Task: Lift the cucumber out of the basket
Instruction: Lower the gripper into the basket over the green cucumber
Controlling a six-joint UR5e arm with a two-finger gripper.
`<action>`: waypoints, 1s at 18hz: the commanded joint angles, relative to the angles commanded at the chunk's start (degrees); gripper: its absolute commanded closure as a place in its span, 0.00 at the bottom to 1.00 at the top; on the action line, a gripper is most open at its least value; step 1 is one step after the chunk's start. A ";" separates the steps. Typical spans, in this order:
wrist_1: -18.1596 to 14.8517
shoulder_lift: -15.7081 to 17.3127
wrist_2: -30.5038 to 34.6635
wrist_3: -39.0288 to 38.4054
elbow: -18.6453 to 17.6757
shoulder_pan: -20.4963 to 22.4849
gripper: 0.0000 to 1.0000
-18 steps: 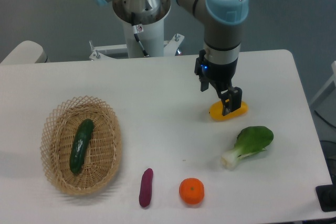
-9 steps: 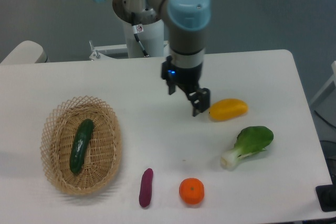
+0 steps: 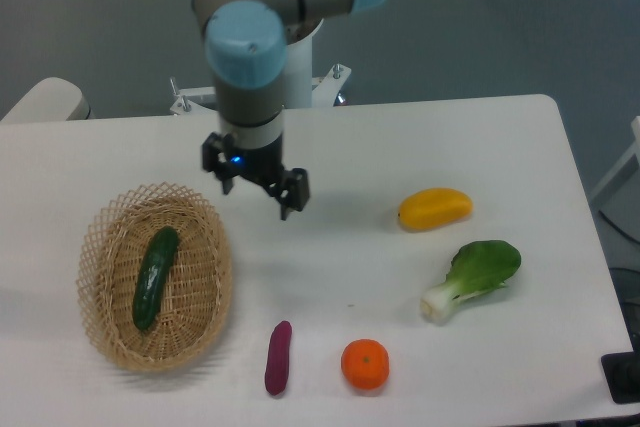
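Observation:
The dark green cucumber [image 3: 155, 277] lies lengthwise in the oval wicker basket [image 3: 214, 292] at the table's left front. My gripper [image 3: 258, 193] hangs above the table just right of the basket's far end, apart from it and from the cucumber. Its jaws are open and hold nothing.
A yellow mango-like fruit [image 3: 434, 209] lies at the right. A bok choy [image 3: 476, 275] lies in front of it. An orange [image 3: 364, 364] and a purple eggplant [image 3: 278, 357] lie near the front edge. The arm's base [image 3: 275, 67] stands at the back.
The gripper has swept left across the table, from beside the yellow fruit to just right of the basket. It stays open and empty. No object has moved.

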 joint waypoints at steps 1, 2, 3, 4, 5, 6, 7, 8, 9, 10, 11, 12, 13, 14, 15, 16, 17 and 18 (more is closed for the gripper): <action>0.96 -1.06 -0.18 -2.55 -0.17 -0.53 0.00; 2.71 -1.94 -0.26 -3.89 -0.52 -1.67 0.00; 4.12 -2.99 -0.18 -4.16 -0.53 -3.07 0.00; 5.27 -3.96 -0.18 -4.34 -0.53 -4.13 0.00; 5.89 -4.66 -0.18 -4.51 -0.61 -4.57 0.00; 6.07 -5.45 -0.18 -4.51 -0.70 -5.10 0.00; 6.07 -6.07 -0.18 -4.60 -0.79 -5.71 0.00; 6.24 -6.51 -0.18 -4.43 -0.79 -6.07 0.00; 6.42 -6.78 -0.18 -4.17 -0.88 -6.33 0.00; 6.86 -7.39 -0.18 -3.99 -0.88 -6.77 0.00; 7.38 -7.83 -0.18 -3.90 -0.88 -7.30 0.00; 7.74 -8.44 -0.09 -3.90 -0.88 -7.74 0.00; 7.91 -9.15 0.00 -3.90 -0.79 -8.18 0.00; 8.26 -9.76 0.09 -3.90 -0.88 -8.53 0.00; 8.62 -10.20 0.09 -3.99 -0.96 -8.97 0.00; 8.71 -10.29 0.09 -3.99 -0.97 -9.32 0.00; 8.88 -10.29 0.09 -4.16 -0.97 -9.41 0.00; 9.14 -10.56 0.00 -4.42 -0.97 -10.02 0.00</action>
